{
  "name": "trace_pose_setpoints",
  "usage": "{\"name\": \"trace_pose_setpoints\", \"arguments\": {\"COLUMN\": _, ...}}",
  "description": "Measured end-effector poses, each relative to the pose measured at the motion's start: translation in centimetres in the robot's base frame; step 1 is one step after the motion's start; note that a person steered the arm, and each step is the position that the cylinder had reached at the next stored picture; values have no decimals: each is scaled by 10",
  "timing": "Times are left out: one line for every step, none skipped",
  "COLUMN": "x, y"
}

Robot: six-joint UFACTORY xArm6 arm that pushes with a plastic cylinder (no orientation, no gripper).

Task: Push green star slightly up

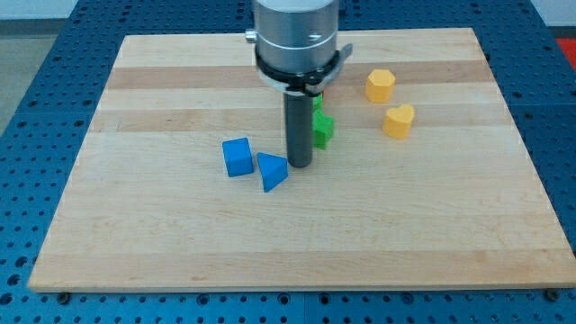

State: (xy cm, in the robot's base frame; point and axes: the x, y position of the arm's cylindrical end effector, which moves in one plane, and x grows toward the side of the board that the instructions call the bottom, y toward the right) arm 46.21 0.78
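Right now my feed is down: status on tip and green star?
My tip down beside blue triangle. Green star just up-right, partly hidden by the rod. Another green block and a bit of red visible just above the star.

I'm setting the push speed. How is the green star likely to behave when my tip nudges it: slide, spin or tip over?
The green star looks like a low, rigid block sitting flat on the smooth wooden board, so it should probably slide rather than tip. Its notched outline may make it spin under an off-centre push. My tip sits just left of and below it.

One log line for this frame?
tip beside green star, at its lower left | blue triangle touching tip's left | star not visibly pushed
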Motion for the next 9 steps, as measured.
{"name": "trace_pose_setpoints", "arguments": {"x": -2, "y": 8}}
{"name": "trace_pose_setpoints", "arguments": {"x": -10, "y": 16}}
{"name": "trace_pose_setpoints", "arguments": {"x": -13, "y": 17}}
{"name": "trace_pose_setpoints", "arguments": {"x": -13, "y": 16}}
{"name": "trace_pose_setpoints", "arguments": {"x": -14, "y": 9}}
{"name": "trace_pose_setpoints", "arguments": {"x": -14, "y": 4}}
{"name": "trace_pose_setpoints", "arguments": {"x": -16, "y": 3}}
{"name": "trace_pose_setpoints", "arguments": {"x": -22, "y": 2}}
{"name": "trace_pose_setpoints", "arguments": {"x": -25, "y": -1}}
